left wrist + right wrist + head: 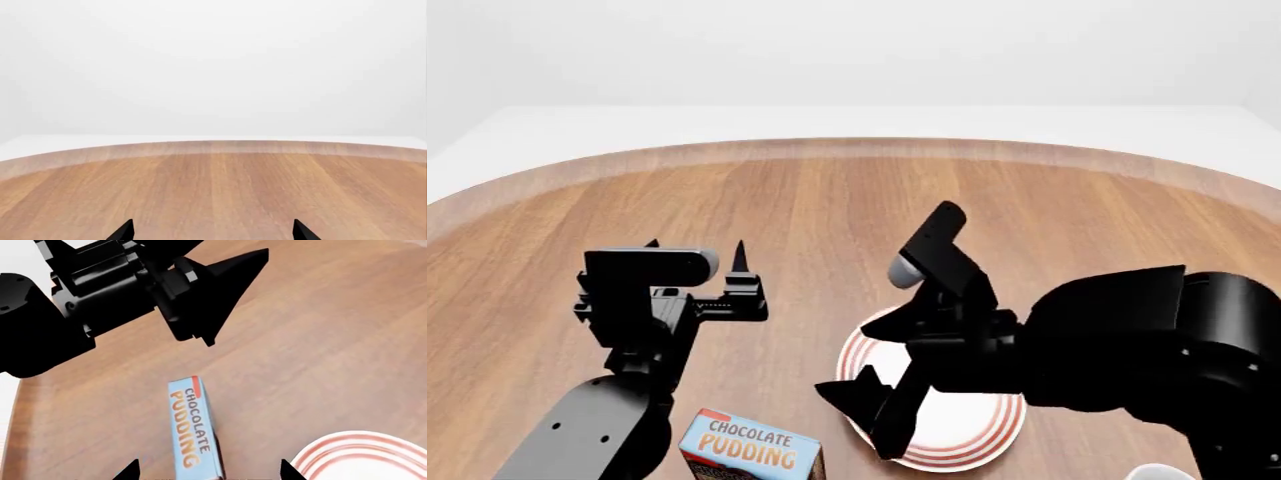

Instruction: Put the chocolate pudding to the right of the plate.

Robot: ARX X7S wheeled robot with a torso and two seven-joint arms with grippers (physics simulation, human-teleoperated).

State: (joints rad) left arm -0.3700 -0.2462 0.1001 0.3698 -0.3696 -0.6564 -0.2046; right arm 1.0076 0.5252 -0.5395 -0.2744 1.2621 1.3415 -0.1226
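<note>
Right now the chocolate pudding lies flat on the table, just ahead of my right jaws, which gape open, empty, lined up to straddle it. Beside them sits the plate. My left jaws, open too, hang nearby, clear of the approach.

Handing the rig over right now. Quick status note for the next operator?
Left gripper: open, empty, hovering over bare table.
Right gripper: open, empty, above the plate's left edge, pointing toward the chocolate pudding.
Pudding lies on the table left of the plate, not touching it.
Done: nothing grasped yet.
Left: close the right fingers on the pudding, carry it over the plate, set it down on the plate's right side.
</note>
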